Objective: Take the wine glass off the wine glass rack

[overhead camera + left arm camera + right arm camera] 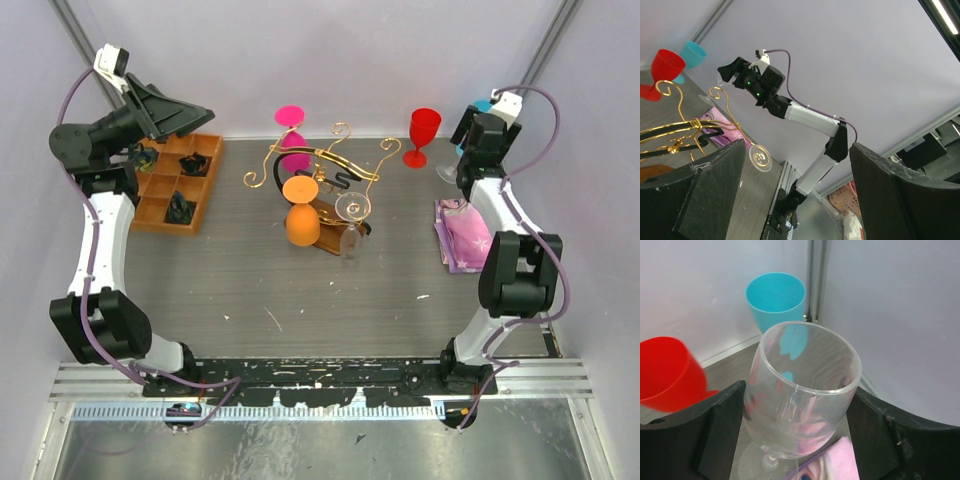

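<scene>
Held upright above the far right of the tabletop (300,290), the clear wine glass (800,390) is off the wine glass rack (320,165) and well apart from it. Its foot (757,467) looks to be still above the surface, just beside a pink cloth (835,465); whether it overlaps the cloth cannot be told. The right gripper (799,412) straddles the bowl, with a finger against each side, so the glass appears held in a broad grip.

The step in hand is probably the setting down and release. To do it well, the jaws should part evenly so neither finger drags the bowl sideways. The arm should then rise straight off the glass before swinging away. The plastic-looking bowl is light and top-heavy on a thin stem, so a small nudge could tip it. A red wine glass (667,372) stands near on one side and a blue one (775,297) behind, leaving little room for a sideways exit.

On the rack, an orange glass (302,222), a pink glass (292,140) and a second clear glass (352,210) hang upside down. The left gripper (797,165) hovers above the compartmented wooden tray (150,205), jaws wide and empty.
</scene>
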`<action>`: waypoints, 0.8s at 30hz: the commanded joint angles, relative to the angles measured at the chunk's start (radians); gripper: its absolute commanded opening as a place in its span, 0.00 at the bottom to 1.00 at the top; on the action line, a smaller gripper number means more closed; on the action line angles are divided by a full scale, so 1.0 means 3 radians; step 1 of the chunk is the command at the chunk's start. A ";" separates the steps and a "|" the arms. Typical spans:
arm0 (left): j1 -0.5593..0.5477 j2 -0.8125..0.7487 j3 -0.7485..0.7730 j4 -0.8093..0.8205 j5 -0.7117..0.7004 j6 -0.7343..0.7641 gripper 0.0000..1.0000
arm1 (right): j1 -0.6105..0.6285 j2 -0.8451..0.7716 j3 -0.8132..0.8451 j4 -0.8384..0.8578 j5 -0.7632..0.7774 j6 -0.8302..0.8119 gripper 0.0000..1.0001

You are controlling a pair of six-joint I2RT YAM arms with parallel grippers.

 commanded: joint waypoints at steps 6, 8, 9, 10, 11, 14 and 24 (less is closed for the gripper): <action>0.0012 0.0352 -0.0163 0.0604 -0.0115 -0.0339 0.91 | 0.0140 0.0614 0.0161 0.1510 0.0558 -0.0893 0.47; 0.0013 0.0442 -0.0149 0.0751 -0.0144 -0.0465 0.91 | 0.0168 0.0749 0.0119 0.1819 0.0598 -0.1053 0.47; 0.0012 0.0467 -0.0136 0.0781 -0.0147 -0.0489 0.90 | 0.0186 0.0815 0.0096 0.1963 0.0633 -0.1136 0.46; 0.0013 0.0482 -0.0105 0.0782 -0.0146 -0.0493 0.90 | 0.0197 0.0876 0.0070 0.2138 0.0684 -0.1210 0.46; 0.0013 0.0497 -0.0094 0.0775 -0.0148 -0.0489 0.90 | 0.0203 0.0937 0.0047 0.2268 0.0711 -0.1268 0.46; 0.0013 0.0526 -0.0043 0.0757 -0.0148 -0.0488 0.90 | 0.0224 0.1104 -0.0007 0.2600 0.0785 -0.1359 0.46; 0.0015 0.0540 -0.0047 0.0617 -0.0117 -0.0387 0.90 | 0.0227 0.1421 0.0084 0.2909 0.0831 -0.1385 0.50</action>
